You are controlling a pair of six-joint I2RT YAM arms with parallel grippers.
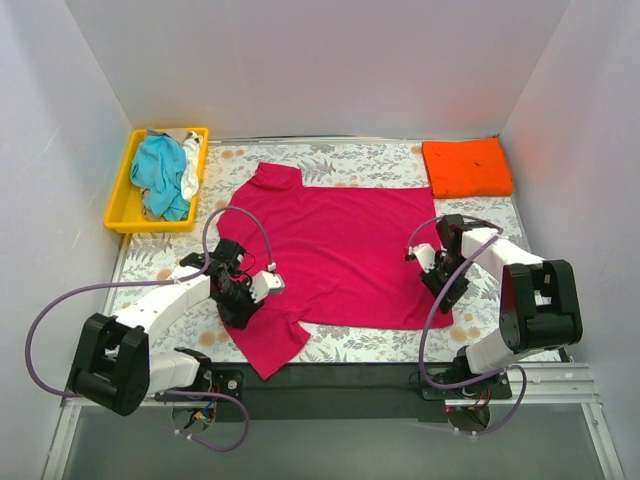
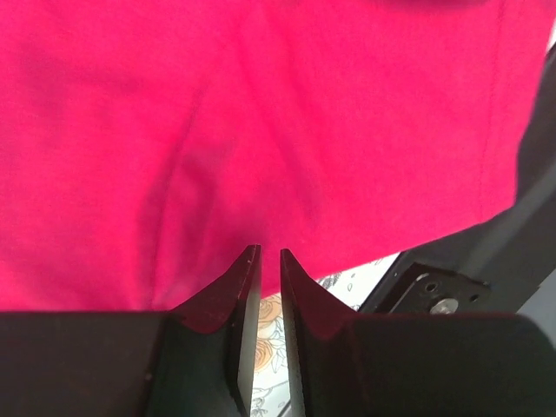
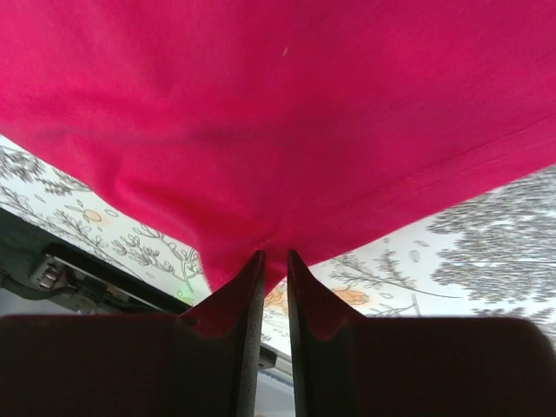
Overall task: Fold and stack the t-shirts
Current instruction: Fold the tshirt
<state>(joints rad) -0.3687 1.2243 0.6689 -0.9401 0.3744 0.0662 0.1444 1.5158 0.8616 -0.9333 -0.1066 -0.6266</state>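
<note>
Magenta t-shirt (image 1: 340, 250) lies crosswise, neck left, hem right, left gripper (image 2: 269, 252) and right gripper (image 3: 274, 254) above its edges.

Our left arm (image 1: 165, 298) reaches low from its base toward the middle, with the wrist bent so the left gripper (image 2: 268, 252) points down. Its 2 fingers stand almost together with a thin slit between them, and they are just above the edge of the magenta t-shirt (image 1: 340, 245). Our right arm (image 1: 500, 255) folds at the elbow, wrist turned inward. The right gripper (image 3: 274, 254) has its 2 fingers drawn nearly together above an edge of the same cloth.
</note>
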